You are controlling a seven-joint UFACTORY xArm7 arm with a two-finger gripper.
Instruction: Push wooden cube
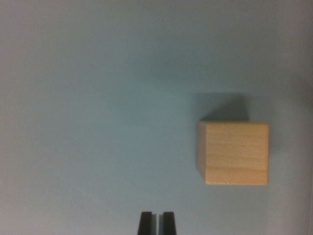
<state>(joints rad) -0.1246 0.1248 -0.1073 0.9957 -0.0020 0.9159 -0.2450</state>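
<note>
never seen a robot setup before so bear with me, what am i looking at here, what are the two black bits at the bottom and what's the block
This single picture comes from a camera mounted on the robot arm's wrist, looking down at a plain pale grey-blue surface. The two black bits at the bottom edge are the tips of the arm's gripper, its pincer. They stand close together with only a thin gap and hold nothing. The block is a light wooden cube, resting on the surface toward the wrist view's right, well apart from the gripper. Nothing else lies there. The arm's job is to push that cube.
</note>
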